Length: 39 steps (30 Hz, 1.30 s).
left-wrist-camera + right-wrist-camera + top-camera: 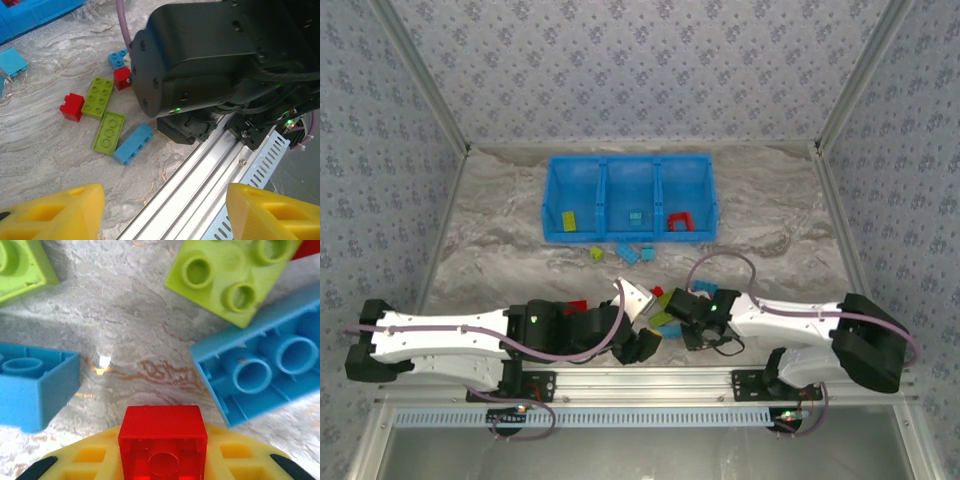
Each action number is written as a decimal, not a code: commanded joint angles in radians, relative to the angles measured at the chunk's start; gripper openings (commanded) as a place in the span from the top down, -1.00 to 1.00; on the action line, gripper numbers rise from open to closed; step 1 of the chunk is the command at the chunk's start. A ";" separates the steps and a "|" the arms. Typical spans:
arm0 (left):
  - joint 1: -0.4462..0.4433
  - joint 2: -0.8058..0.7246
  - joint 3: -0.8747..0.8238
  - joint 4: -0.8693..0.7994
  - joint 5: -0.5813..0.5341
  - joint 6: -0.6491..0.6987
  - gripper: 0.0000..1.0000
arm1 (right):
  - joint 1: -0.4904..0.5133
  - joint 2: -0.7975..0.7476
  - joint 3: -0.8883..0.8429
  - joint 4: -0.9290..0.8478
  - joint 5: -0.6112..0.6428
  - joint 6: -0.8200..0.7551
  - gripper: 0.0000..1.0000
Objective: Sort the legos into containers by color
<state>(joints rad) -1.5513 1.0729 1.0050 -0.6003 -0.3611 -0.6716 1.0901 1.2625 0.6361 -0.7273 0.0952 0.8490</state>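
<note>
Red brick [162,440], hollow underside in view

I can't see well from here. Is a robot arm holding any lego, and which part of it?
The right gripper is closing on a small red lego, its jaws at the two opposite sides. The left gripper holds nothing.

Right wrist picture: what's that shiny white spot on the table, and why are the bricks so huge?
Right wrist view: the spot is light glare on the table; the camera sits close, so the bricks loom and the blue brick blurs toward the corner. Left wrist view: the bricks are sharp, the yellow fingers soft.
</note>
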 commanded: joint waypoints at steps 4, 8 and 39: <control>-0.002 -0.034 0.048 0.001 -0.091 -0.012 -0.34 | -0.018 -0.195 0.142 -0.259 0.110 0.024 0.35; 0.026 -0.047 0.084 0.002 -0.106 -0.008 -0.36 | -0.136 -0.220 0.247 -0.259 0.087 -0.069 0.35; 0.538 0.529 0.763 -0.139 0.117 0.151 -0.38 | -0.719 1.008 1.342 -0.018 -0.148 -0.455 0.31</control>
<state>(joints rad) -0.9962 1.5589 1.6833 -0.6903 -0.2203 -0.5652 0.3790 2.2421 1.9182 -0.7197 -0.0090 0.4301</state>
